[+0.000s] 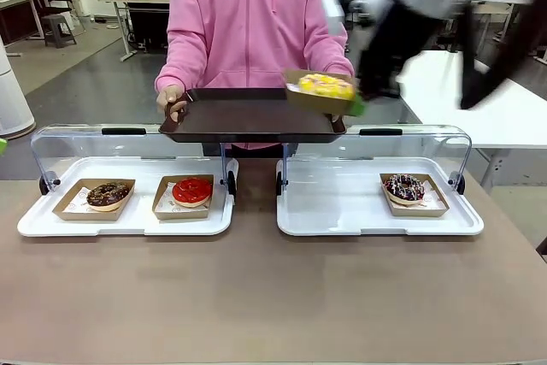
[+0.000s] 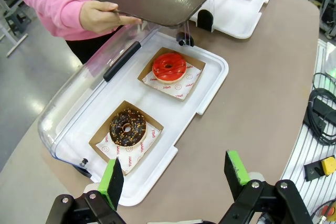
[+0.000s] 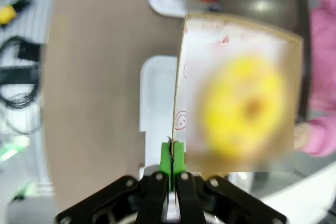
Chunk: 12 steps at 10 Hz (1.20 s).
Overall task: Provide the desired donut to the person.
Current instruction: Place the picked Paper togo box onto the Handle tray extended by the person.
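Your right claw [image 3: 172, 157] clamps the cardboard box [image 1: 299, 102] of the yellow donut [image 1: 325, 85], long side running left-right, above the right end of the person's [image 1: 248, 14] dark tray [image 1: 244, 115]; your left claw [image 2: 174, 169] hangs spread apart.

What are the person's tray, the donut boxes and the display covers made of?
Tray: dark and semi-gloss, likely plastic; its top face reflects light in the left wrist view.
Boxes: matte brown cardboard, with printed white paper liners.
Covers: clear glossy plastic; the floor shows through them.
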Tool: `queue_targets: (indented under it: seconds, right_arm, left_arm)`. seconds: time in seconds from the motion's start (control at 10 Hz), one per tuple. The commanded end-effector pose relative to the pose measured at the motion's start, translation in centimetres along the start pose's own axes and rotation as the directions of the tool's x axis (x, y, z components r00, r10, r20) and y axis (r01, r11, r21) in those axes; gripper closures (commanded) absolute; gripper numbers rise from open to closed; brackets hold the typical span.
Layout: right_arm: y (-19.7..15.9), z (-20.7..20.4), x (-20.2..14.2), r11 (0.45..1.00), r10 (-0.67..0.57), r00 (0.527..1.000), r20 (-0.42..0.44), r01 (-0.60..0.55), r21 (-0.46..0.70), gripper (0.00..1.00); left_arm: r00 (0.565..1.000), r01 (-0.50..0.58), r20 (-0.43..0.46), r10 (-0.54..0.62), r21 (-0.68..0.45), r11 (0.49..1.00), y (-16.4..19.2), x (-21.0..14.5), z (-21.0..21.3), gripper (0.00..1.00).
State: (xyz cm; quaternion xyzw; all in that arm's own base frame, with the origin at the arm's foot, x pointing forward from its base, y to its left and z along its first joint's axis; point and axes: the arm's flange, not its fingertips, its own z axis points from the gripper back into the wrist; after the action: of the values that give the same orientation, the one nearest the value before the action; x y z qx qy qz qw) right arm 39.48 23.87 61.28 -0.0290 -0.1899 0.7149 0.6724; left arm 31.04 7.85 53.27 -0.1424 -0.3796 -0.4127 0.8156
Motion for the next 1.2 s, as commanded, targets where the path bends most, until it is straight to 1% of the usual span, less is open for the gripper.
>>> queue_targets:
  seconds: [0.0, 0.1, 0.3, 0.4, 0.5, 0.7, 0.8, 0.9, 1.0, 1.1]
  right_arm:
    - [-5.3, -3.1, 2.9, 0.99, -0.107, 0.989, -0.106, 0.096, -0.103, 0.98]
    - [-6.8, -5.2, 3.9, 0.988, -0.098, 0.988, -0.122, 0.082, -0.13, 0.98]
    - [-9.0, -8.5, 4.4, 0.997, -0.049, 0.981, -0.187, 0.036, -0.073, 0.98]
    - [-9.8, -10.0, 3.7, 0.996, -0.047, 0.982, -0.181, 0.033, -0.08, 0.98]
    - [-9.8, -10.9, 3.5, 0.998, -0.024, 0.982, -0.185, 0.014, -0.059, 0.98]
    - [-10.2, -12.1, 3.0, 0.999, 0.012, 0.98, -0.197, -0.02, -0.042, 0.98]
    - [-10.4, -12.7, 2.8, 1.0, 0.019, 0.982, -0.185, -0.023, -0.015, 0.98]
    - [-10.5, -13.0, 2.7, 0.999, 0.03, 0.983, -0.184, -0.035, -0.022, 0.98]
    - [-10.4, -12.9, 2.5, 0.999, 0.028, 0.985, -0.169, -0.034, -0.031, 0.39]
    - [-10.4, -12.4, 2.3, 0.999, 0.033, 0.988, -0.154, -0.037, -0.025, 0.39]
  left_arm:
    - [1.0, 0.007, 0.009, -0.007, -0.008, 1.0, 0.1, -0.2, 0.1, 0.0]
    - [1.0, 0.007, 0.009, -0.007, -0.008, 1.0, 0.1, -0.2, 0.1, 0.0]
    - [1.0, 0.007, 0.009, -0.007, -0.008, 1.0, 0.1, -0.2, 0.1, 0.0]
    - [1.0, 0.007, 0.009, -0.007, -0.008, 1.0, 0.1, -0.2, 0.1, 0.0]
    - [1.0, 0.007, 0.009, -0.007, -0.008, 1.0, 0.1, -0.2, 0.1, 0.0]
    - [1.0, 0.007, 0.009, -0.007, -0.008, 1.0, 0.1, -0.2, 0.1, 0.0]
    - [1.0, 0.007, 0.009, -0.007, -0.008, 1.0, 0.1, -0.2, 0.1, 0.0]
    - [1.0, 0.007, 0.009, -0.007, -0.008, 1.0, 0.1, -0.2, 0.1, 0.0]
    - [1.0, 0.007, 0.009, -0.007, -0.008, 1.0, 0.1, -0.2, 0.1, 0.0]
    - [1.0, 0.007, 0.009, -0.007, -0.008, 1.0, 0.1, -0.2, 0.1, 0.0]
